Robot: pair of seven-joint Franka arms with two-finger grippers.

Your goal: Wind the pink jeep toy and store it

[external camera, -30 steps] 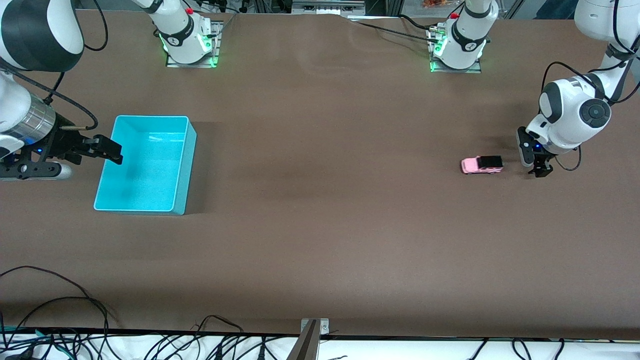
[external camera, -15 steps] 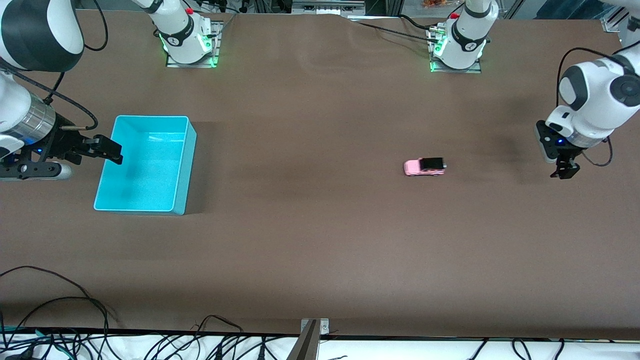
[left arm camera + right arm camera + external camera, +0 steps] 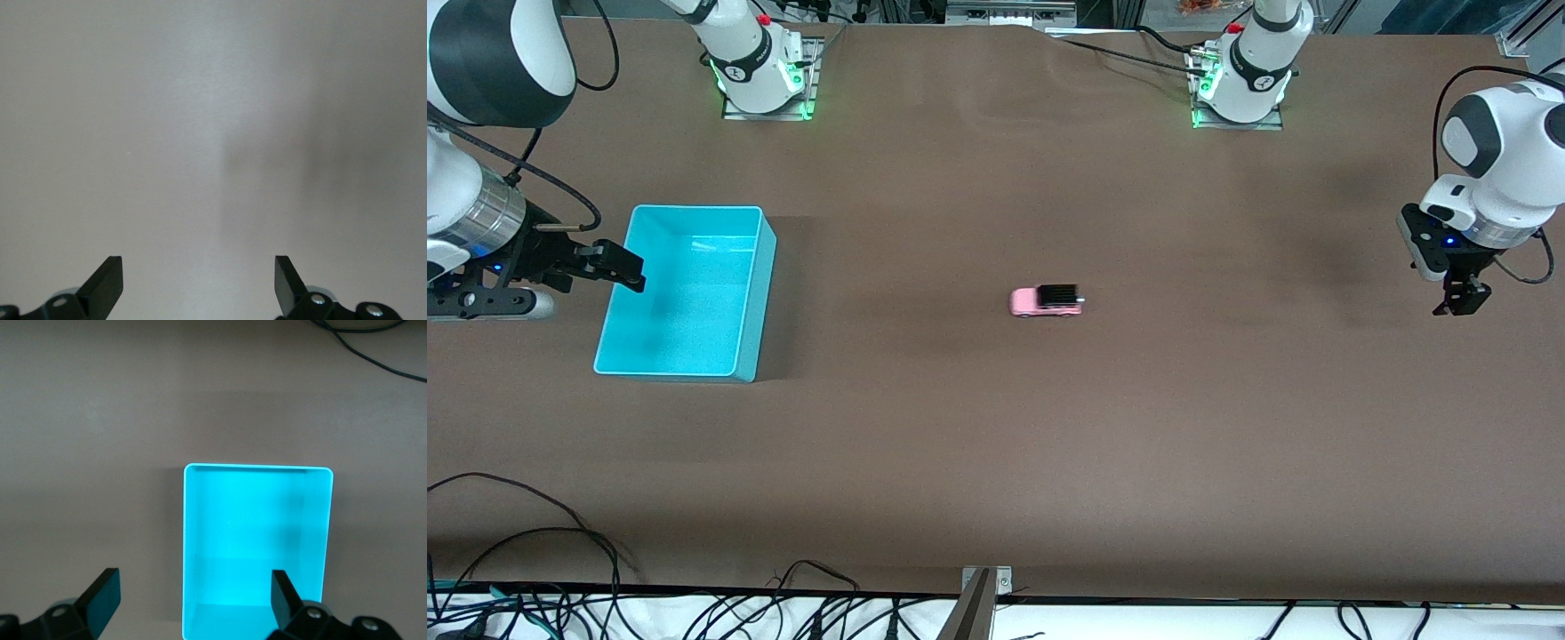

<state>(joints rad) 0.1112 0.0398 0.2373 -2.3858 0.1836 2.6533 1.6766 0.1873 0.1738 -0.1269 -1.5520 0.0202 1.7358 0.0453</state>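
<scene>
The pink jeep toy (image 3: 1047,301), with its black roof, stands alone on the brown table near the middle, its pink nose toward the right arm's end. The turquoise bin (image 3: 685,292) sits empty at the right arm's end; in the right wrist view the bin (image 3: 257,540) fills the middle. My right gripper (image 3: 618,267) hangs open over the bin's outer rim; its fingertips (image 3: 103,593) show wide apart with nothing between them. My left gripper (image 3: 1458,298) is raised over the left arm's end of the table, open and empty, and its wrist view shows only bare table around the gripper (image 3: 199,280).
Cables (image 3: 560,569) lie along the table's front edge, and a metal bracket (image 3: 983,591) sticks up at its middle. Both arm bases (image 3: 760,76) stand at the edge farthest from the front camera. A cable (image 3: 373,353) shows in the right wrist view.
The jeep has rolled by itself along the table from beside the left gripper toward the bin. The left gripper has risen and drawn back toward its end. The right arm has not moved.
</scene>
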